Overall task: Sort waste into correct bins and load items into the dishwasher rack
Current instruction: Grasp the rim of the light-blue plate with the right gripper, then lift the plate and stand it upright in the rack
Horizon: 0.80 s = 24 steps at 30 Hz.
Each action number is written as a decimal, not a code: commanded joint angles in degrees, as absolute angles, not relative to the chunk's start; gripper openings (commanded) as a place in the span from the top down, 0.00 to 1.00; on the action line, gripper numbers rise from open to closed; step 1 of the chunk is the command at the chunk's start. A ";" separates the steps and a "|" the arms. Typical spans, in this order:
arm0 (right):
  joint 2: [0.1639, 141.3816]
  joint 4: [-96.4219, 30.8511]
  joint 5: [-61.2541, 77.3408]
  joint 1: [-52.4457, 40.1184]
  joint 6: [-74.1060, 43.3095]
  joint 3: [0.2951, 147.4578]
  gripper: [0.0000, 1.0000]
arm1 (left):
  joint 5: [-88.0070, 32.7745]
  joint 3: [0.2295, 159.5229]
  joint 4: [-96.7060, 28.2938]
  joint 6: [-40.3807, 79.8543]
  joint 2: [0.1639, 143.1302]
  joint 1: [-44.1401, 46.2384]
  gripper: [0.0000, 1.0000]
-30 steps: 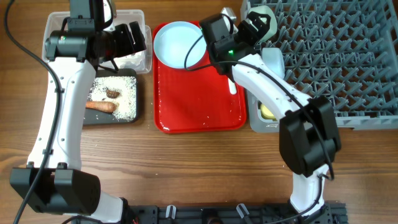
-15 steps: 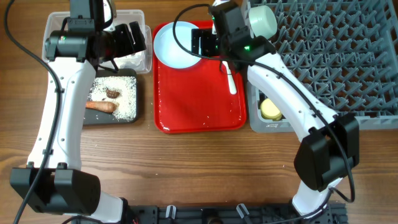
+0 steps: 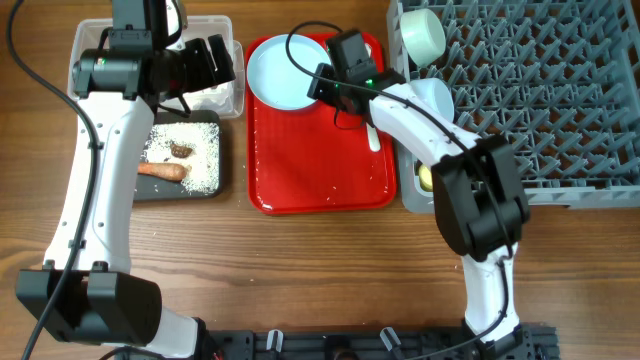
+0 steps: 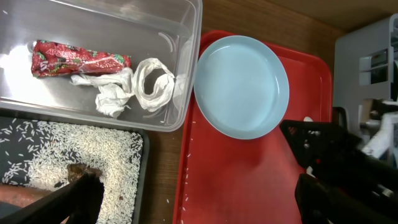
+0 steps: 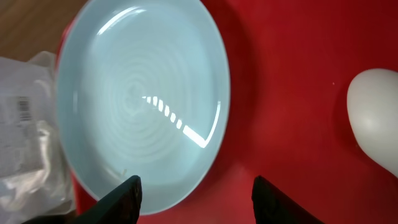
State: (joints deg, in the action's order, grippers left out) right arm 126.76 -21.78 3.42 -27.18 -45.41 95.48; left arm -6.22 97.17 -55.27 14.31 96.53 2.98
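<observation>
The pale blue plate [image 3: 282, 70] lies at the back of the red tray; it also shows in the left wrist view [image 4: 241, 86] and the right wrist view [image 5: 140, 102]. My right gripper [image 3: 322, 87] [image 5: 196, 193] is half open and closing, low over the plate's near right edge. The white spoon [image 3: 373, 133] [image 5: 375, 118] lies on the tray to its right. My left gripper [image 3: 212, 62] [image 4: 199, 199] is open and empty over the clear tub [image 3: 232, 100], which holds the red wrapper [image 4: 78, 59] and white tissue [image 4: 134, 90]. The black tray [image 3: 212, 188] holds rice, the carrot stick [image 3: 162, 170] and the brown lump [image 3: 181, 150]. The grey rack [image 3: 540, 90] holds the pale green bowl [image 3: 423, 35], the pale blue bowl [image 3: 434, 96] and the yellow cup [image 3: 426, 180].
The flat red serving tray [image 3: 320, 170] sits between the bins and the rack, with a few rice grains near its left rim [image 4: 186, 155]. Bare wooden table [image 3: 320, 270] lies in front of everything.
My right gripper has let go of the pale green bowl, which now rests in the rack's back left corner, and has swung left and down over the plate. The left arm has not moved.
</observation>
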 commanded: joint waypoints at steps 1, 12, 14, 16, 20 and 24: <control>130.58 -19.84 4.14 -27.18 -48.23 95.94 0.42 | -5.89 97.84 -55.16 14.39 96.38 2.72 0.00; 132.92 -23.59 6.11 -27.07 -47.31 95.96 0.94 | -5.89 97.84 -55.16 14.39 96.38 2.72 0.00; 132.03 -26.44 7.27 -26.52 -45.76 95.96 0.96 | -5.89 97.84 -55.13 14.39 96.38 2.72 0.00; 129.82 -29.50 9.23 -25.76 -40.53 95.98 0.96 | -5.89 97.84 -55.13 14.39 96.38 2.72 0.00; 123.26 -34.13 9.08 -23.79 -34.39 95.98 0.96 | -5.89 97.84 -55.13 14.39 96.38 2.72 0.00; 114.17 -34.50 8.88 -22.24 -26.61 96.01 0.96 | -5.89 97.84 -55.16 14.39 96.38 2.72 0.00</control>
